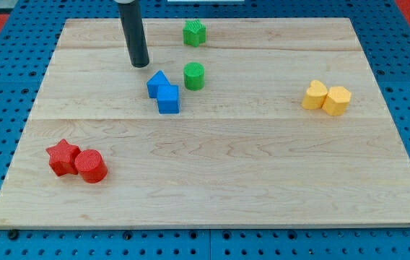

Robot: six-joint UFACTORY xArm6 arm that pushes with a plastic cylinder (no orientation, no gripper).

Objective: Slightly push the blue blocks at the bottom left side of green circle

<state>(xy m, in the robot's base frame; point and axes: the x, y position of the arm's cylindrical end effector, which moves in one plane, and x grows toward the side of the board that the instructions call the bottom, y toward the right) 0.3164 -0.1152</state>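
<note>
Camera view shows my tip on the desk, fingerless, holding nothing, just up-left of two touching blue blocks. Green cylinder sits just right of them; nothing lies between tip and blocks.

two blue blocks lie touching on the wooden board, left of centre in its upper half. the upper blue block has a peaked, roughly triangular top; the blue cube sits against its lower right side. the green circle, an upright cylinder, stands just beside them, up and right.
</note>
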